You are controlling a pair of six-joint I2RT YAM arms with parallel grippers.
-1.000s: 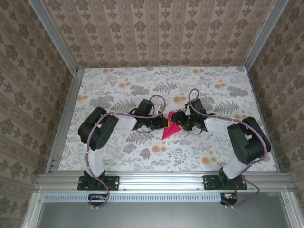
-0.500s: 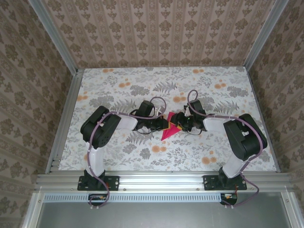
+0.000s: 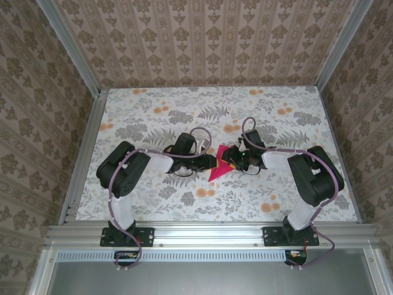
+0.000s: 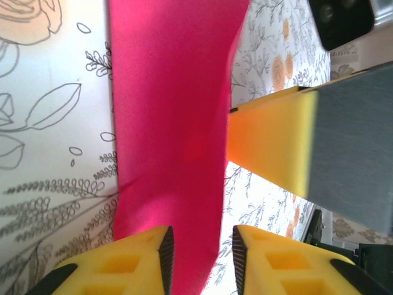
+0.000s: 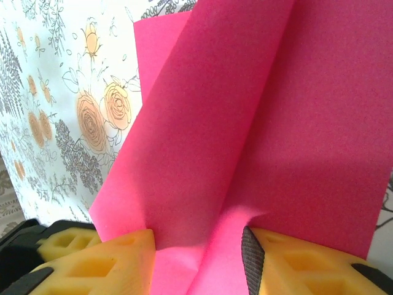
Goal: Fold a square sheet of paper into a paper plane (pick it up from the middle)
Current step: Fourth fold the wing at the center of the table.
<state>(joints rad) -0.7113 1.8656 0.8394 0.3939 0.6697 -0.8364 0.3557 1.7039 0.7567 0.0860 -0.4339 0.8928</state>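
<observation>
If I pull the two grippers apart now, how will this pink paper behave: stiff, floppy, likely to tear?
Probably floppy: the paper bends and creases between the fingers of the right gripper rather than lying flat. Likely very light, as it is a thin sheet rising off the table at the left gripper. A hard pull may tear it or slip it free.

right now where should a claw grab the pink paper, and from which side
Probably the raised middle fold of the pink paper, coming in low from either end of the crease: it stands off the table while the flaps slope away. The left claw and right claw straddle it so, jaws only partly open.
</observation>
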